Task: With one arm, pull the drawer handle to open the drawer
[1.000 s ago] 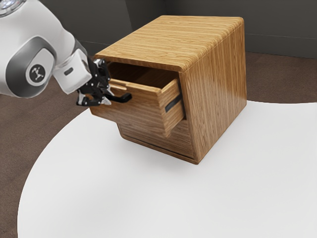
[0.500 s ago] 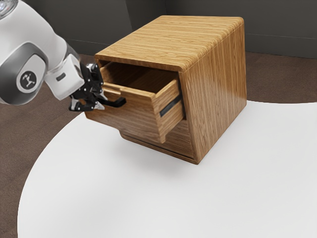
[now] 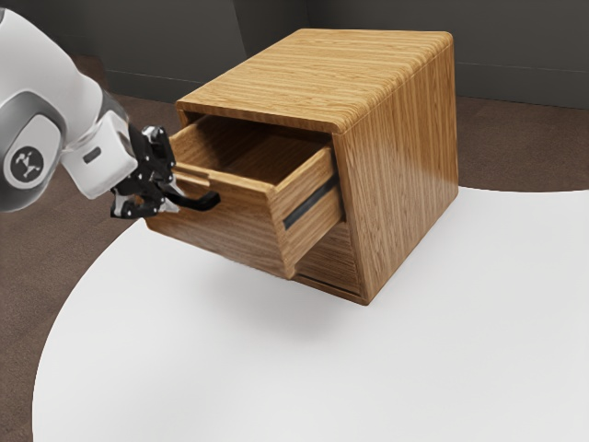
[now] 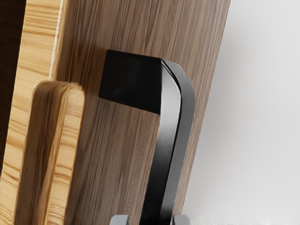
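A box-shaped cabinet of light striped wood (image 3: 396, 138) stands on a round white table (image 3: 368, 368). Its front faces the exterior view's left. The upper wooden drawer (image 3: 230, 221) of the cabinet is open. It sticks out from the cabinet body toward the exterior view's left, and its empty inside shows from above. A dark slide rail (image 3: 308, 207) runs along the drawer's side wall. Below the drawer, a second wooden front (image 3: 322, 262) sits back in the cabinet.

The white robot arm with grey joints (image 3: 46, 120) comes in from the exterior view's left. Its black two-finger gripper (image 3: 173, 195) is at the front panel of the drawer. The gripper is clenched on the black bent metal handle (image 3: 202, 200), which is fixed on this panel. One finger is above the bar and the other is below it.

In the wrist view the handle (image 4: 173, 140) is seen from close. It is a dark bar that rises from a flat black foot on the wood and bends away from the panel. Two grey fingertips (image 4: 121, 219) press on the bar from both sides. Beside the panel, the top edge of the drawer's wooden front shows, with the white table surface (image 4: 262, 117) past the panel's other edge.

Brown floor (image 3: 515, 138) and a dark wall (image 3: 166, 37) lie behind the table.
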